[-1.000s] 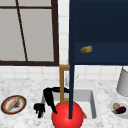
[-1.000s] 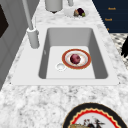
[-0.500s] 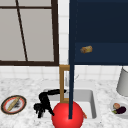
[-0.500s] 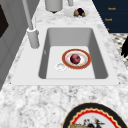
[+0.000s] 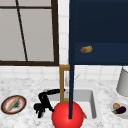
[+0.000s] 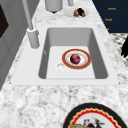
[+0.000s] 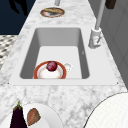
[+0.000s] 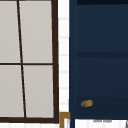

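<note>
Marble worktop (image 6: 30, 100) runs round a white sink (image 6: 100, 52); above it hangs a navy wall cabinet (image 5: 100, 30) with a small brown bottle lying inside it, beside a dark-framed window (image 5: 27, 32); a grey faucet (image 6: 32, 37) stands on the sink's back edge; in the basin lies a red-rimmed plate (image 6: 83, 63) with a dark red round fruit (image 6: 75, 58) on it, close to the drain (image 6: 60, 66); a patterned plate (image 5: 21, 110) carrying a pale stick-shaped item rests on the worktop left of the sink, and a white plate (image 7: 52, 120) with an eggplant (image 7: 17, 117) and a brownish piece sits to the right, near a grey canister (image 5: 123, 82); a red ball shape (image 5: 63, 117) shows at the front of the sink in the front view; just left of it hovers a black hand (image 5: 43, 100), the left one, over the sink's front left part, its fingers curled downward and grasping nothing, one finger stretched towards the brass-coloured handle of the open cabinet door.
</note>
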